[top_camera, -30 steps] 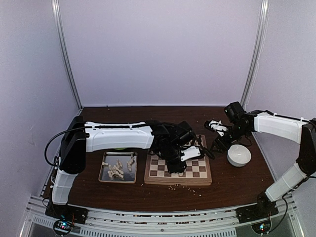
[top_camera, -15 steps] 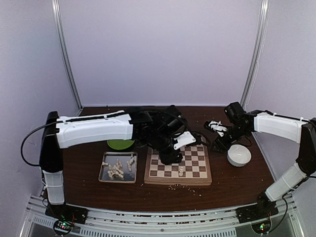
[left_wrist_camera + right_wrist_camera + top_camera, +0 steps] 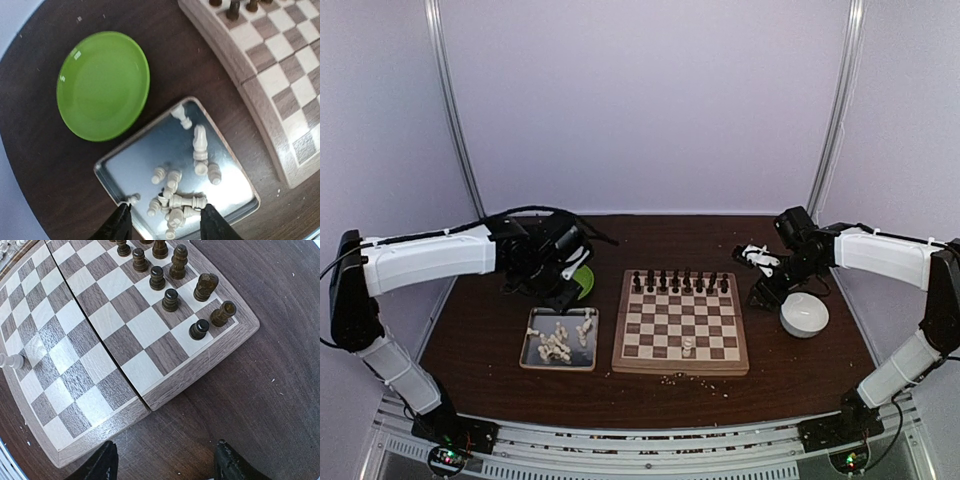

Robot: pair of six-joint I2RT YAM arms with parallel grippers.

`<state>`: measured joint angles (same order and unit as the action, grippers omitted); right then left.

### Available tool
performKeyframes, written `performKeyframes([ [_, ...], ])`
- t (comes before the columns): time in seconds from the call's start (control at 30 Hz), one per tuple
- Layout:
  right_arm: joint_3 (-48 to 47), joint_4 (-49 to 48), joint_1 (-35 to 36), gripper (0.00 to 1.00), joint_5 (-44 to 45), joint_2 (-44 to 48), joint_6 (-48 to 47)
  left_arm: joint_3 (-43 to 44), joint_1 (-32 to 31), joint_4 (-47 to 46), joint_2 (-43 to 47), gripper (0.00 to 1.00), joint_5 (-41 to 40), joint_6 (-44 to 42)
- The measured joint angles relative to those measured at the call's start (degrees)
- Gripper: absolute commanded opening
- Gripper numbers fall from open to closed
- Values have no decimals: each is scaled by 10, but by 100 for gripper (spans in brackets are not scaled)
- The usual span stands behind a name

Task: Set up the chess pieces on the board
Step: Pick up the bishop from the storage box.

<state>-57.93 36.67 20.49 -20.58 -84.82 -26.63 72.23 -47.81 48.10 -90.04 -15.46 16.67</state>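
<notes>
As the left pincer (image 3: 165,210) hangs spread by the tray (image 3: 135,165), the right pincer (image 3: 164,445) gapes.

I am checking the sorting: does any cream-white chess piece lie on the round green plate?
No, the round green plate is bare; the cream-white chess pieces lie in the silver metal tray beside it.

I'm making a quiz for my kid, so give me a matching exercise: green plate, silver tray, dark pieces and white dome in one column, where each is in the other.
1 green plate
2 silver tray
3 dark pieces
4 white dome

A right of the board
B on the board's far rows
C holds cream pieces
D beyond the tray

Pairs: 1-D, 2-C, 3-B, 4-A
</notes>
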Motion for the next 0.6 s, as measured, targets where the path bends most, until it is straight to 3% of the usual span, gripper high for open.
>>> performKeyframes([
  [0.2, -3, 1, 0, 65, -2, -10, -1, -89, -5, -18, -1, 44, 43, 38],
  [0.6, -5, 2, 0, 65, -2, -14, -2, -89, -1, -91, -55, 35, 106, 49],
])
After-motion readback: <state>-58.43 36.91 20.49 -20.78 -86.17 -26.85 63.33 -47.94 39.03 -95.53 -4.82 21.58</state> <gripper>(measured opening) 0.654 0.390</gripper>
